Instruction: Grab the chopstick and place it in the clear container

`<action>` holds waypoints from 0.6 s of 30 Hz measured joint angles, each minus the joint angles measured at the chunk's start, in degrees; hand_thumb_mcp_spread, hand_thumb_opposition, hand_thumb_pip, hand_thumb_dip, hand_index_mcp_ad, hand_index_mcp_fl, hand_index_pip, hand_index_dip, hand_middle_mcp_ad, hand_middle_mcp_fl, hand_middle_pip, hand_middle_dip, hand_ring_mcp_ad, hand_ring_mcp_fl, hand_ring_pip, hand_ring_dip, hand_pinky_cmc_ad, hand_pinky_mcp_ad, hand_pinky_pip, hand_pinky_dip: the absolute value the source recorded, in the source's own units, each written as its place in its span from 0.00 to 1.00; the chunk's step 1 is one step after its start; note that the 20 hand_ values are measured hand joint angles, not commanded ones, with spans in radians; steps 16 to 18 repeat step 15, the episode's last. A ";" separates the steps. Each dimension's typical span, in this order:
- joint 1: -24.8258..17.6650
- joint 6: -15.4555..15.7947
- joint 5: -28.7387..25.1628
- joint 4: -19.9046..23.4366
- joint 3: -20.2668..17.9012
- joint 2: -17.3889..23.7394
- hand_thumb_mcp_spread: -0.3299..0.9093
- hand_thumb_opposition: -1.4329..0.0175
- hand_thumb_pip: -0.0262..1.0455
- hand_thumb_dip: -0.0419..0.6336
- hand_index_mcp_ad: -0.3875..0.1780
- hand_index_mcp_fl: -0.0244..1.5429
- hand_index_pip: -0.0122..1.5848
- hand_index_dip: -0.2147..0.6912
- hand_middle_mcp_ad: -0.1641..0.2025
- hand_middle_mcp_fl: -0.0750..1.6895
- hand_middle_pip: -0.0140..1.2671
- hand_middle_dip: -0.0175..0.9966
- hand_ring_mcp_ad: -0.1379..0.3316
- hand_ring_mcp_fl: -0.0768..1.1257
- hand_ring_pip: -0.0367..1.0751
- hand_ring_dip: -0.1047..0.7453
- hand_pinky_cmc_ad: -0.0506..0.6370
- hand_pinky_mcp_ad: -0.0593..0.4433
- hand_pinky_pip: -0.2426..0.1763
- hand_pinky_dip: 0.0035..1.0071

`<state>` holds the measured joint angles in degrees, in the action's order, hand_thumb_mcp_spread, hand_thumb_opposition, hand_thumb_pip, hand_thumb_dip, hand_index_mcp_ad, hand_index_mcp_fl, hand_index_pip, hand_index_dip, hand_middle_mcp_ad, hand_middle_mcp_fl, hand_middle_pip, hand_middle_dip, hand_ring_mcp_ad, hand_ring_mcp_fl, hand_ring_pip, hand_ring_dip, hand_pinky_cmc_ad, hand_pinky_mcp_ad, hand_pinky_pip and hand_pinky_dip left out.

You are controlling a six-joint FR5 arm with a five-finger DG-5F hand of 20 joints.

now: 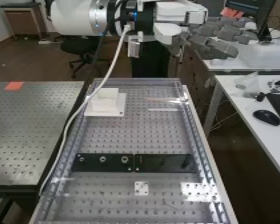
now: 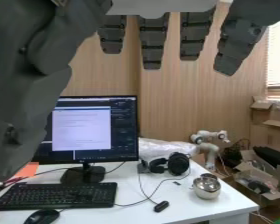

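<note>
Hand, dark grey, jointed, on a white arm: I have it point(image 1: 220, 48) raised beyond the far end of the bench, its fingers point(image 2: 152, 42) straight and spread wide, gripping nothing that I can see. Bench, long, of perforated grey metal point(image 1: 111, 135), with clear edging along its sides. Chopstick: I cannot identify it with certainty; a slim, pale pinkish streak point(image 1: 161, 99) lies near the bench's far end and may be it or glare. White strip, short and thin point(image 1: 164, 109), lies just nearer me than that streak. Block, white and stepped point(image 1: 107, 99), stands on a square white base at the bench's far left. Plates, black and flat point(image 1: 111, 162), lie end to end across the bench, with round fittings on them. Clear container: I cannot tell which item it is; a transparent plastic item point(image 1: 247, 82) rests on the white desk point(image 1: 234, 102) alongside, contents unclear. Vessel, rounded, of shiny silver metal point(image 2: 207, 187), stands near a desk corner beside black headphones point(image 2: 174, 164); its inside I cannot make out. Boxes, brown cardboard, open-flapped point(image 2: 260, 172), sit beyond that desk, dark items in or on them.
</note>
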<state>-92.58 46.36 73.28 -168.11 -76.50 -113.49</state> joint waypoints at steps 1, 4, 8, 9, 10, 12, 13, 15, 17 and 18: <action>-0.04 0.04 -0.27 0.08 -0.06 0.01 0.30 0.40 0.53 0.04 0.41 0.03 0.05 0.13 0.63 0.08 0.11 0.13 0.70 0.06 0.12 0.11 0.75 0.77 0.28 0.16; -0.12 0.21 -1.03 0.39 -0.23 0.10 0.30 0.40 0.53 0.04 0.43 0.03 0.05 0.13 0.63 0.08 0.12 0.13 0.70 0.06 0.12 0.11 0.75 0.77 0.28 0.16; -0.16 0.44 -1.60 0.73 -0.59 0.37 0.30 0.40 0.53 0.04 0.44 0.03 0.05 0.12 0.64 0.09 0.12 0.13 0.70 0.06 0.12 0.11 0.75 0.77 0.28 0.16; -0.16 0.47 -1.59 0.73 -0.62 0.39 0.30 0.40 0.53 0.04 0.44 0.03 0.05 0.12 0.64 0.09 0.12 0.13 0.70 0.06 0.12 0.11 0.75 0.77 0.28 0.16; -0.16 0.57 -1.54 0.74 -0.65 0.41 0.30 0.40 0.53 0.04 0.44 0.03 0.05 0.12 0.63 0.09 0.12 0.13 0.70 0.06 0.12 0.11 0.75 0.77 0.28 0.16; -0.11 0.68 -1.62 0.79 -0.67 0.44 0.30 0.40 0.53 0.04 0.43 0.03 0.05 0.12 0.64 0.09 0.12 0.13 0.70 0.06 0.12 0.11 0.75 0.77 0.28 0.16; -0.04 0.73 -1.47 0.81 -0.68 0.46 0.30 0.40 0.53 0.04 0.44 0.03 0.05 0.12 0.65 0.09 0.12 0.13 0.71 0.06 0.12 0.11 0.75 0.77 0.28 0.16; 0.10 0.85 -0.32 0.90 -0.70 0.51 0.30 0.40 0.54 0.04 0.43 0.03 0.05 0.12 0.66 0.08 0.12 0.13 0.71 0.06 0.12 0.11 0.75 0.77 0.28 0.16; 0.10 0.85 -0.32 0.90 -0.70 0.51 0.30 0.40 0.54 0.04 0.43 0.03 0.05 0.12 0.66 0.08 0.12 0.13 0.71 0.06 0.12 0.11 0.75 0.77 0.28 0.16; 0.10 0.85 -0.32 0.90 -0.70 0.51 0.30 0.40 0.54 0.04 0.43 0.03 0.05 0.12 0.66 0.08 0.12 0.13 0.71 0.06 0.12 0.11 0.75 0.77 0.28 0.16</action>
